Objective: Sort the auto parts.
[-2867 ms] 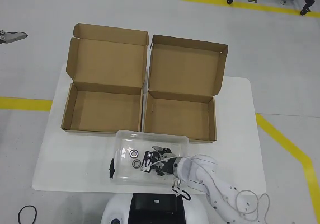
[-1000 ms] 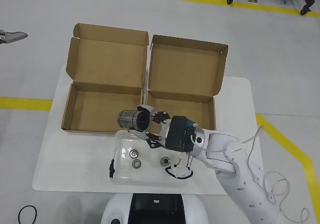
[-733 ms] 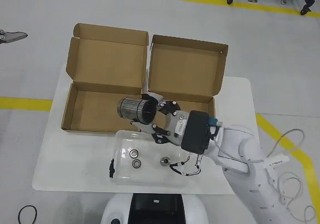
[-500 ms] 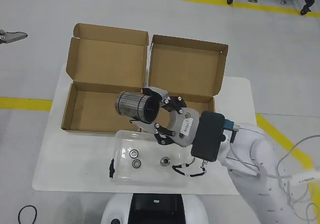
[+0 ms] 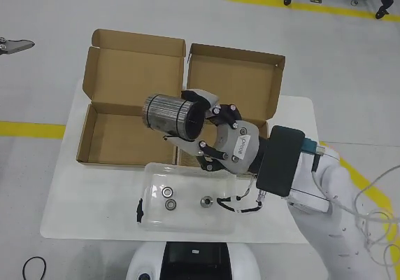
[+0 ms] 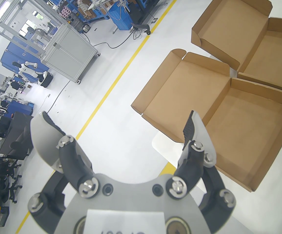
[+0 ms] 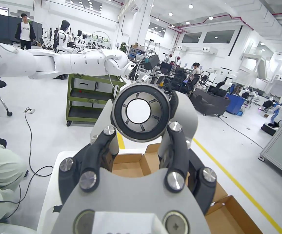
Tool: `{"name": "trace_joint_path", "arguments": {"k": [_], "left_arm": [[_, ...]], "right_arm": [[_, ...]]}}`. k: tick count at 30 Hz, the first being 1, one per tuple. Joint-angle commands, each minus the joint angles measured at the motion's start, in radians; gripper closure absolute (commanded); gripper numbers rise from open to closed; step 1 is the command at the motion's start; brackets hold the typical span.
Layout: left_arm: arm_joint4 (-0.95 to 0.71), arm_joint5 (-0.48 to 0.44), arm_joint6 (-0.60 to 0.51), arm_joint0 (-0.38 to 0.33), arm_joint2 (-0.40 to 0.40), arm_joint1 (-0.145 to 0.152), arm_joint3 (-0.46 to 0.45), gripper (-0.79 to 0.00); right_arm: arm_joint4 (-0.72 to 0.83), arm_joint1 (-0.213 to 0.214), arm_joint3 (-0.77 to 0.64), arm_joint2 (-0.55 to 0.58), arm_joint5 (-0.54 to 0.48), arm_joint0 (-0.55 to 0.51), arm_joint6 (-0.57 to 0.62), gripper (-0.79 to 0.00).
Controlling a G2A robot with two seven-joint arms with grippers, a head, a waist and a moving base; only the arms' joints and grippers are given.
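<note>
Six o'clock, nearest me on the white tabletop (image 5: 67,203): a clear tray (image 5: 186,166) holding small parts (image 5: 171,204). My right fingers (image 7: 183,113) are clamped on the ribbed metal cylinder (image 5: 166,115), held aloft toward the left cardboard box (image 5: 116,140) at eleven. The right box (image 5: 228,150) sits at one. My left fingers (image 6: 43,135) are spread apart, empty, out at ten over grey floor (image 5: 368,63) with a yellow line (image 5: 18,129).

Bright, even overhead light thruout. Right wrist view: round ceiling lamps (image 7: 190,6) glare white; metal sleeve (image 7: 153,122) rim has a thin sheen, bore glows. Wide-angle warp: white column (image 7: 150,18) leans, ceiling lines bow. Top view: table (image 5: 294,126) & floor (image 5: 354,63) nearly washed out; soft shade inside cardboard boxes (image 5: 126,140), 10–12 o'clock. Left wrist view: equally bright, flat light.
</note>
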Motion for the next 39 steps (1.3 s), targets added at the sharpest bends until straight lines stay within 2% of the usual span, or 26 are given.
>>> {"name": "trace_joint_path", "arguments": {"k": [1, 14, 23, 30, 39], "left_arm": [[0.0, 0.0, 0.0, 0.0, 0.0, 0.0, 0.0, -0.785], [0.0, 0.0, 0.0, 0.0, 0.0, 0.0, 0.0, -0.785], [0.0, 0.0, 0.0, 0.0, 0.0, 0.0, 0.0, -0.785], [0.0, 0.0, 0.0, 0.0, 0.0, 0.0, 0.0, -0.785], [0.0, 0.0, 0.0, 0.0, 0.0, 0.0, 0.0, -0.785]], "right_arm": [[-0.009, 0.0, 0.004, 0.006, -0.003, 0.005, -0.009, 0.0], [-0.026, 0.013, 0.047, 0.062, -0.071, -0.051, -0.087, 0.0], [-0.093, 0.019, 0.126, 0.024, -0.081, -0.117, -0.074, 0.0], [-0.142, 0.018, 0.171, -0.035, -0.008, -0.117, 0.086, 0.0], [-0.247, 0.006, 0.167, -0.12, 0.246, -0.106, 0.46, 0.0]]}}
